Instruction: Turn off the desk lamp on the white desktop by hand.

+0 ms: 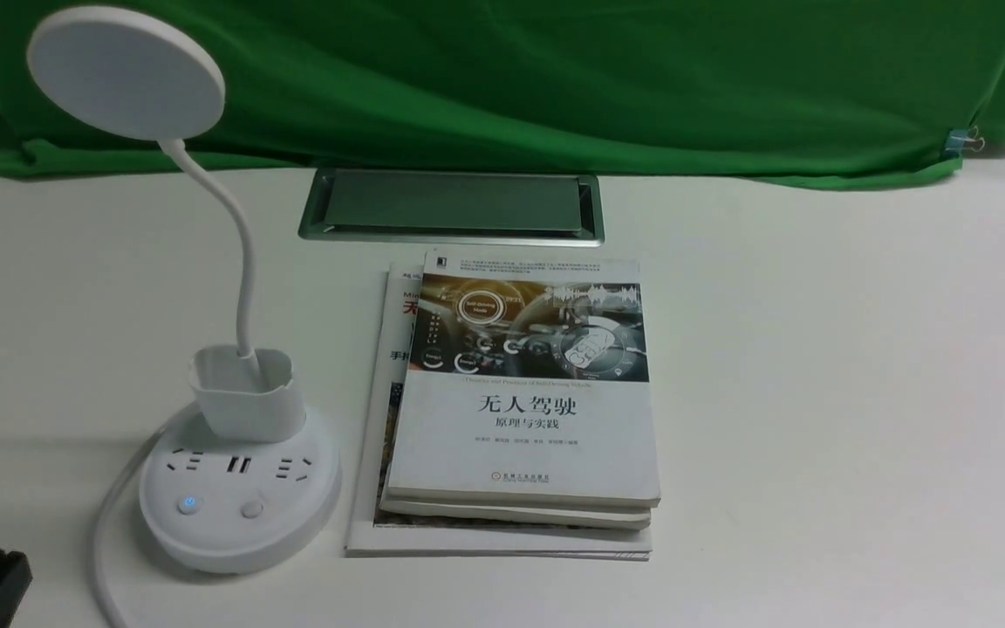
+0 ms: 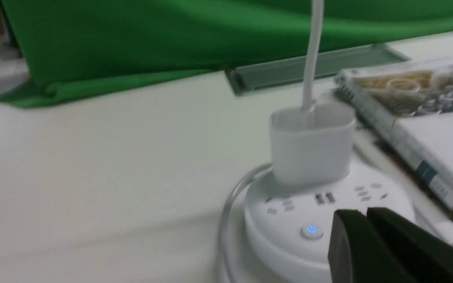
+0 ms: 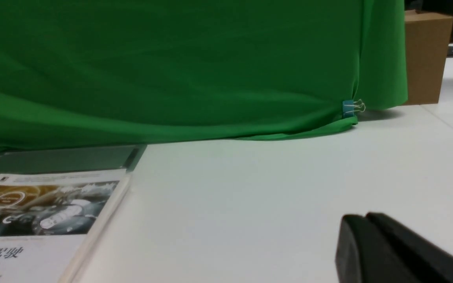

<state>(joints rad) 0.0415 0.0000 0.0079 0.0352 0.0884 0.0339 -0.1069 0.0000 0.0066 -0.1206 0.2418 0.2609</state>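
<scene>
Your left gripper [image 2: 362, 220], fingers pressed together, hovers near the desk lamp [image 1: 239, 488] | blue button [image 2: 312, 230] at 9 o'clock glows | press done.

The desk [image 1: 816, 392] is overlooked from the front; low, close wrist views share the books [image 1: 524, 410].

books [image 1: 520, 410] crowd the desk lamp [image 1: 236, 488]'s right; its left lies open.

The white desktop [image 1: 816, 366] is carrying the desk lamp [image 1: 236, 488] near its front-left corner, a stack of books [image 1: 520, 410] lying just beside it toward the middle, and green cloth [image 1: 555, 78] draping along its far edge.
</scene>
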